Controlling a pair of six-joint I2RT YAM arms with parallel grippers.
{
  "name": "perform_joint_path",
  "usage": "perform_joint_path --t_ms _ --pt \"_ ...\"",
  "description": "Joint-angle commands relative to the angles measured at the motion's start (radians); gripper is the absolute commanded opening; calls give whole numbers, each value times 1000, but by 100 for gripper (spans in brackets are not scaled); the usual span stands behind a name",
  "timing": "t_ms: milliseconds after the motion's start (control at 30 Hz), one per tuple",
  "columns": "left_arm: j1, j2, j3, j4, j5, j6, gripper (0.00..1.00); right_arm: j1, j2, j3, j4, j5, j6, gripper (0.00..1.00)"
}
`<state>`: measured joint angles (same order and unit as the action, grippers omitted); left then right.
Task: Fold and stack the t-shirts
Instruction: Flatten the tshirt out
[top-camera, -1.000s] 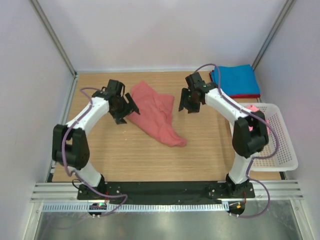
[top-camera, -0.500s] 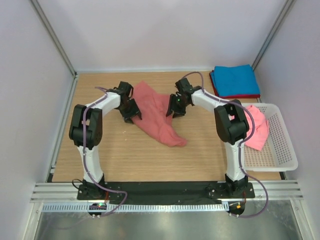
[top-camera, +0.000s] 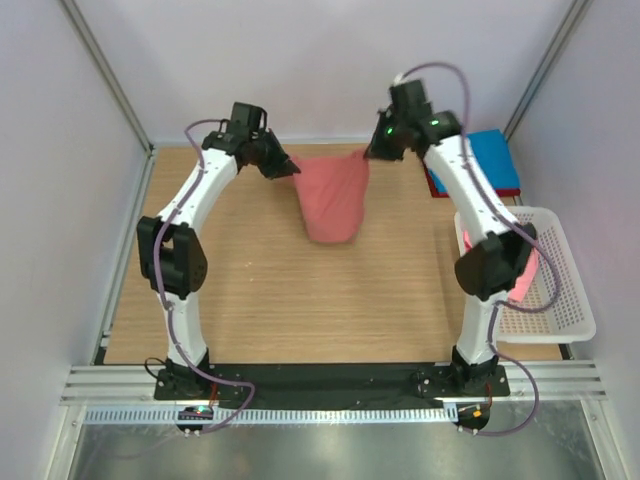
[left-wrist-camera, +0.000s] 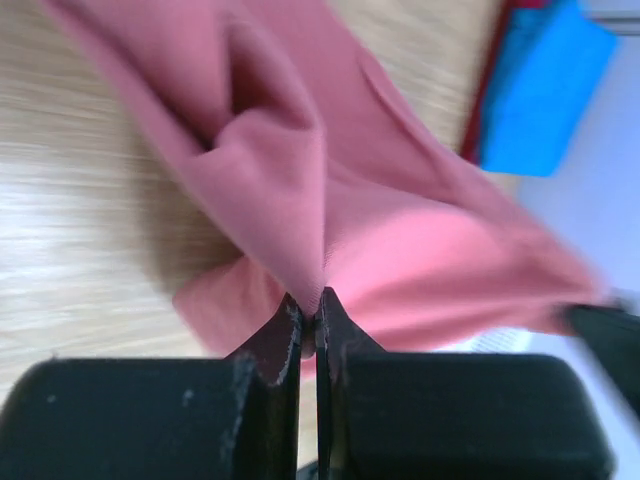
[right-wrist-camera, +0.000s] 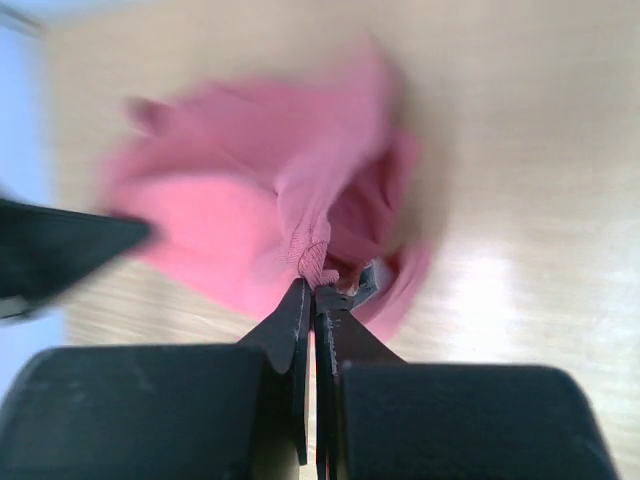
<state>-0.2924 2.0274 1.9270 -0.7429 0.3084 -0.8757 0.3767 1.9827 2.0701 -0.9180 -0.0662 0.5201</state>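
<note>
A salmon-pink t-shirt (top-camera: 334, 196) hangs in the air above the far middle of the table, stretched between both grippers. My left gripper (top-camera: 289, 166) is shut on its left top corner, and in the left wrist view the cloth (left-wrist-camera: 330, 200) runs straight into the closed jaws (left-wrist-camera: 310, 305). My right gripper (top-camera: 372, 152) is shut on the right top corner; the right wrist view shows the shirt's (right-wrist-camera: 260, 210) ribbed edge pinched at the gripper (right-wrist-camera: 315, 292). A folded blue t-shirt (top-camera: 482, 161) lies on a red one at the far right.
A white basket (top-camera: 565, 300) stands at the right edge of the table with a pink garment (top-camera: 522, 272) in it, partly behind the right arm. White walls enclose the table at the back and sides. Wooden tabletop (top-camera: 300, 300) lies below the hanging shirt.
Both grippers closed on the pink t-shirt and rose toward the back wall, lifting it off the table. It now hangs spread between them instead of lying crumpled.
</note>
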Motion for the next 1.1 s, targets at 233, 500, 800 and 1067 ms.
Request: perform_joint_path --t_ms 233,500,800,1067 --pt "44 -300 -394 -68 19 -25 28 255 -459 -378 295 -316 155 1" --pt "211 -648 -832 -118 -230 17 68 559 -365 -797 470 -232 210 11" --pt "147 -705 -861 -23 -97 52 70 504 -450 -688 220 41 110 52" --pt "-218 -553 -741 56 -170 55 71 140 -331 -659 177 106 58 52"
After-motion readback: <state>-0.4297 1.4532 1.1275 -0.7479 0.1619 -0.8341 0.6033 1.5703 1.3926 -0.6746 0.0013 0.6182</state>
